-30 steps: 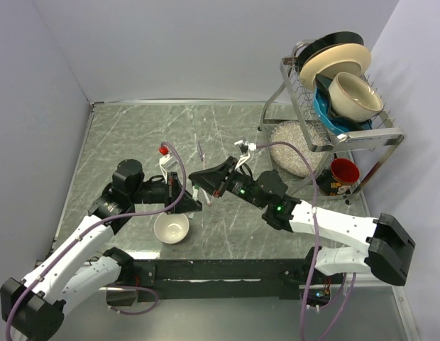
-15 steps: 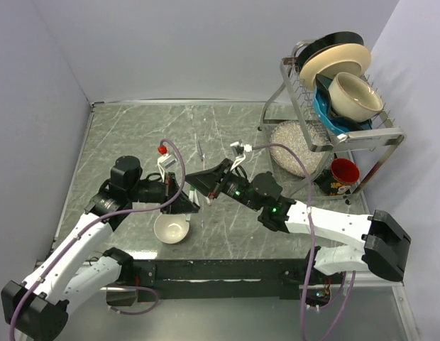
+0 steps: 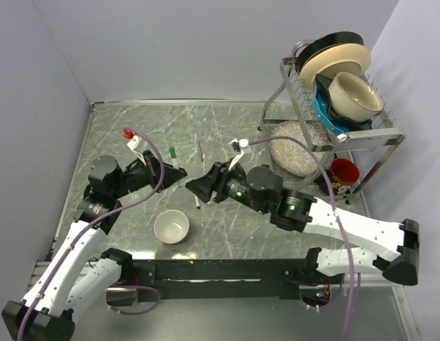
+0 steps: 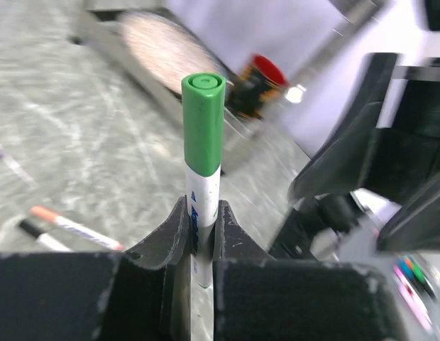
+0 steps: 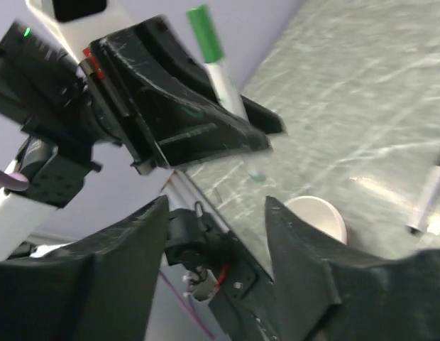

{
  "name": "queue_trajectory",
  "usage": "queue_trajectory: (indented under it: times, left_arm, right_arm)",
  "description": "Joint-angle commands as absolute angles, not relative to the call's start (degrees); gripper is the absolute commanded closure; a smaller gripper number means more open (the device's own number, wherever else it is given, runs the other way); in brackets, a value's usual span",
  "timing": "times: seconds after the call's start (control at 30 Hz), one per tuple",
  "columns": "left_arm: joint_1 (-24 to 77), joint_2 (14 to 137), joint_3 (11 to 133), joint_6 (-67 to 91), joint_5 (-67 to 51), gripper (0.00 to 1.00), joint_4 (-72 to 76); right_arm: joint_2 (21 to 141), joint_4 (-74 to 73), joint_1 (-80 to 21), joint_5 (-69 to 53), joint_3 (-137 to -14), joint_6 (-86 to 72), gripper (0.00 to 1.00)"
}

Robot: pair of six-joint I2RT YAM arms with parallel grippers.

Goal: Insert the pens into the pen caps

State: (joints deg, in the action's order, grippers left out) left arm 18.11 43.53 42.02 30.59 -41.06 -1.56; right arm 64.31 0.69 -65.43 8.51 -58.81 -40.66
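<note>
**Left gripper (image 4: 203,217) clamps a capped pen (image 4: 204,186); right gripper (image 5: 216,206) gapes empty**

Left fingers pinch the pen's white barrel low down, so it sticks out past the fingertips with the green cap (image 4: 204,121) seated on its far end. Right fingers are spread wide with nothing between them, facing the held pen from close by. On the table (image 3: 135,135), an orange-tipped pen (image 4: 74,226) and a black-tipped pen (image 4: 35,236) lie side by side. A white bowl (image 3: 171,227) sits nearer the arm bases.
</note>
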Motion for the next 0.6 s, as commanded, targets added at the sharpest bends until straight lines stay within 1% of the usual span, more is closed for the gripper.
queue_trajectory:
  times: [0.0, 0.03, 0.07, 0.13, 0.17, 0.23, 0.3, 0.4, 0.47, 0.57]
  left_arm:
    - [18.02, 42.54, 41.92, 29.27, -27.09, 0.99, -5.61]
    - [18.10, 42.63, 41.84, 29.35, -25.50, 0.99, -6.15]
    - [18.02, 43.50, 41.66, 29.53, -24.53, 0.99, -6.67]
    - [18.02, 45.08, 41.92, 30.84, -20.25, 0.99, -8.60]
    - [18.02, 47.79, 42.79, 32.15, -18.47, 0.99, -9.57]
    - [18.02, 51.66, 44.98, 33.74, -13.13, 0.99, -13.68]
    - [18.02, 58.86, 46.49, 35.33, -11.61, 0.99, -15.81]
    - [17.93, 68.71, 48.95, 36.38, -12.65, 0.98, -17.40]
    - [17.93, 74.84, 50.10, 37.61, -15.36, 0.99, -16.09]
    - [17.93, 80.92, 50.71, 39.54, -16.09, 0.99, -14.42]
  right_arm:
    - [58.98, -5.71, -63.90, 14.76, -61.08, -36.92, 0.27]
    - [58.28, -6.23, -63.81, 15.11, -61.00, -36.13, 0.23]
    - [58.01, -7.55, -63.63, 15.20, -60.91, -35.34, 0.12]
    - [58.18, -8.43, -61.98, 12.59, -59.95, -35.07, 0.04]
    - [58.53, -8.96, -60.92, 10.83, -59.42, -34.72, 0.00]
    - [59.58, -10.54, -58.90, 8.36, -58.19, -36.38, 0.00]
    - [60.03, -11.07, -58.27, 7.47, -56.70, -37.09, 0.00]
    - [59.68, -10.72, -57.83, 7.29, -54.50, -37.88, 0.00]
    - [58.98, -10.46, -57.83, 7.29, -53.71, -37.88, 0.00]
    - [57.83, -10.63, -57.75, 8.17, -52.82, -37.79, 0.00]
